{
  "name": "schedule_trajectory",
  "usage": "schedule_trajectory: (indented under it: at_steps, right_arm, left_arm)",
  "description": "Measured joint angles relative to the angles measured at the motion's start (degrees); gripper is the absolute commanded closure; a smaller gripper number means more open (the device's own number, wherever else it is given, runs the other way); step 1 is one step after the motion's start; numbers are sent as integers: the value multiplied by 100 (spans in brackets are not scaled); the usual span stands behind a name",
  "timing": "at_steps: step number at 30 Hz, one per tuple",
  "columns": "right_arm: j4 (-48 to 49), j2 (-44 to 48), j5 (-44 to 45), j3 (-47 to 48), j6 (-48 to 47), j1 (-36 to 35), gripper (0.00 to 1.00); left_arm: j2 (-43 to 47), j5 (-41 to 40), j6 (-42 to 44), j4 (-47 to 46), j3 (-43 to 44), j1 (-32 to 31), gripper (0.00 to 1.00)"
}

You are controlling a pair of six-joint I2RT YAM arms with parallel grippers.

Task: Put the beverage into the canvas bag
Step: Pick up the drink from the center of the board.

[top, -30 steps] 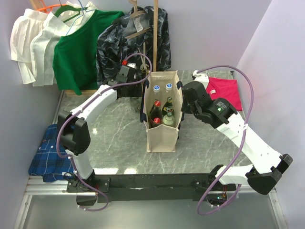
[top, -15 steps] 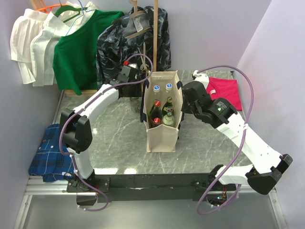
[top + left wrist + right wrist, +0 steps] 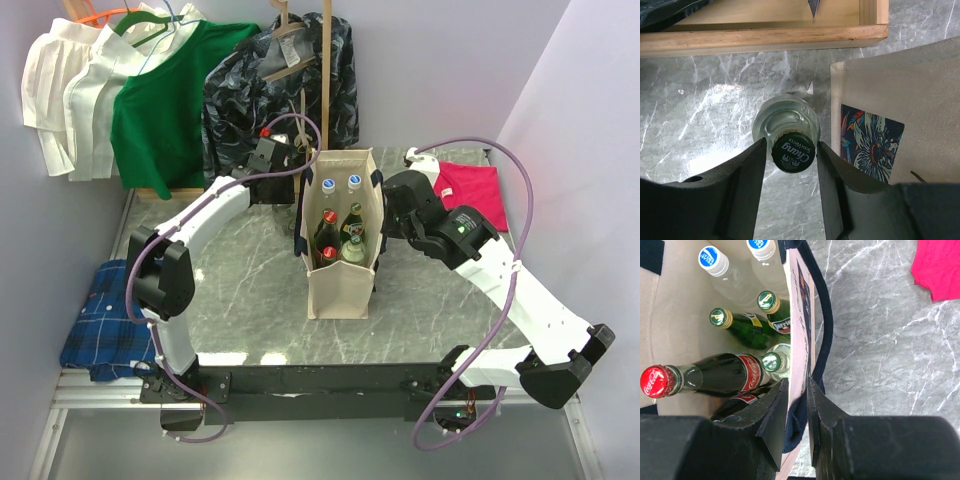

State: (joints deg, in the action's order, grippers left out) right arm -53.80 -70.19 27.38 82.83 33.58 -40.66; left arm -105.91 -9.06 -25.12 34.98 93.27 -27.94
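A clear Chang soda water bottle (image 3: 793,154) with a green cap stands on the marble table just left of the cream canvas bag (image 3: 900,100). My left gripper (image 3: 792,165) is open and straddles the cap, with a narrow gap on each side. The bag (image 3: 340,280) stands upright in the middle of the table and holds several bottles: Coca-Cola (image 3: 705,377), green glass bottles (image 3: 747,330) and blue-capped clear ones (image 3: 715,262). My right gripper (image 3: 798,387) is partly open around the bag's right wall (image 3: 799,315), next to a navy handle (image 3: 825,325). In the top view my left gripper (image 3: 272,160) is behind the bag's left side and my right gripper (image 3: 392,205) is at its right rim.
A wooden rack base (image 3: 765,35) lies just beyond the bottle. Shirts (image 3: 165,90) and a dark patterned garment (image 3: 290,85) hang at the back. A pink cloth (image 3: 470,190) lies at the back right and a blue plaid cloth (image 3: 100,315) at the left edge.
My left arm's elbow has shifted slightly right and its gripper has settled over the bottle. My right arm and the bag have not moved.
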Motion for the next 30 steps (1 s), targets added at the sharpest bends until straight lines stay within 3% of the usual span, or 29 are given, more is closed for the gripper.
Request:
schedule_trajectory:
  at_steps: [6, 11, 18, 30]
  right_arm:
    - [4, 0, 0, -4, 0, 7, 71]
    - [17, 7, 0, -61, -2, 7, 71]
    - [20, 9, 0, -66, -4, 20, 71]
    - [20, 9, -2, -68, -4, 22, 71]
  left_arm:
    - [-28, 0, 2, 0, 83, 0, 53]
    - [-114, -46, 52, 2, 177, 7, 64]
    - [-122, -103, 96, 22, 214, 11, 99]
    - [-122, -103, 181, 184, 302, 11, 99]
